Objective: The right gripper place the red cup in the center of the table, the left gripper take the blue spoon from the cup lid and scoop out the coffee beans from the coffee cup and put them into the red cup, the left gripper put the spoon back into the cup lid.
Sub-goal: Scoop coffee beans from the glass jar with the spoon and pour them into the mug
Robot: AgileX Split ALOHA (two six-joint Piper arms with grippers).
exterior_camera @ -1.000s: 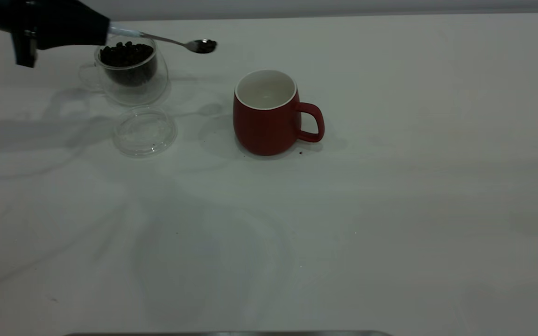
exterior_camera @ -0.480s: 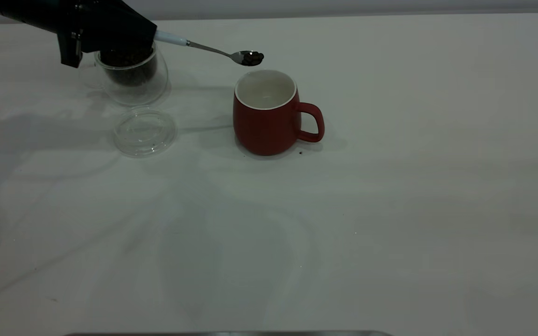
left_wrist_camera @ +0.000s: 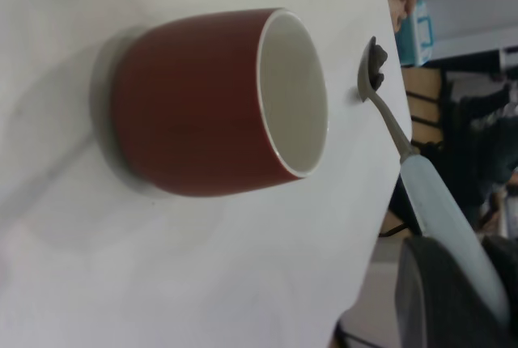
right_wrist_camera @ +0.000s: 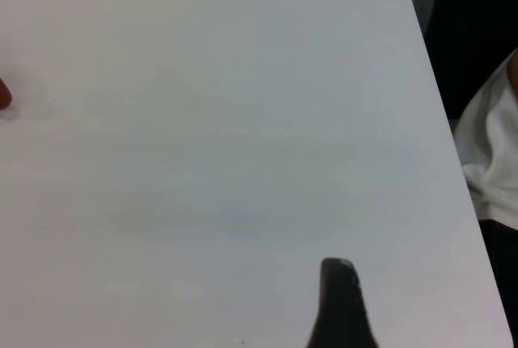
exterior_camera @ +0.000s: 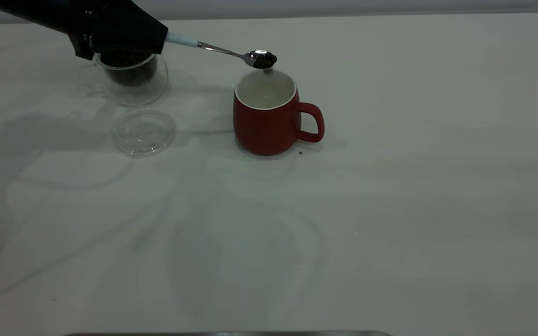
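Your black tapered left gripper (exterior_camera: 157,39) pinches the pale-blue-handled metal spoon (exterior_camera: 231,50); centre its loaded bowl over the white-rimmed dark red mug (exterior_camera: 266,114), then tip slowly.

The left gripper (exterior_camera: 154,39) hung at the far left, its dark arm reaching in from the left edge, fingers clamped on a spoon (exterior_camera: 231,51) that jutted from its tip. One right gripper fingertip (right_wrist_camera: 340,303) showed.
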